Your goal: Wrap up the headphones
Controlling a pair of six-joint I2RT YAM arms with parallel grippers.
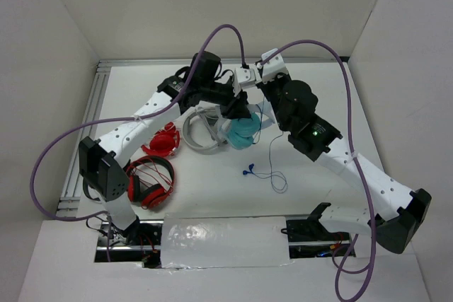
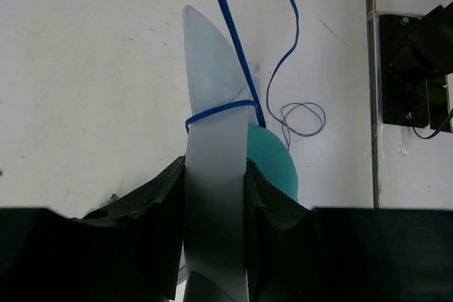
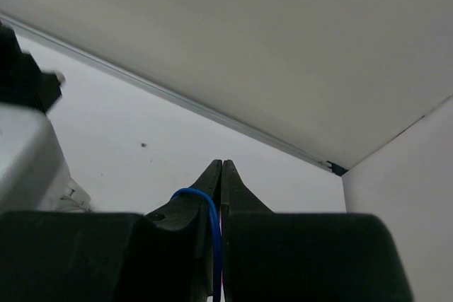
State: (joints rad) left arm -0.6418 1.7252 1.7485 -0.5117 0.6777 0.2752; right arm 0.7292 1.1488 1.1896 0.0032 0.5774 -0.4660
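The left gripper (image 2: 216,185) is clamping both fingers on the pale headband (image 2: 212,83) of the headphones (image 1: 243,133), holding it edge-up above the table (image 2: 85,68), with the teal ear cup (image 2: 274,163) hanging just behind one finger. One turn of the thin blue cable (image 2: 228,22) is lying across the band just beyond the fingertips, and from there the strand is running up out of the wrist view. The right gripper (image 3: 221,175) is pinching that cable between closed fingers and, seen from above, is hovering just past the headphones toward the far wall. The remaining cable is trailing in loose loops on the table, ending at the blue plug (image 1: 248,171). To wrap well, the right arm should probably be carrying the strand round the band under light tension, laying each turn beside the last, while the left is gripping firmly enough that the band is not twisting. The grey-white headphones (image 1: 198,134) are lying just beside, the red headphones (image 1: 150,183) further off.
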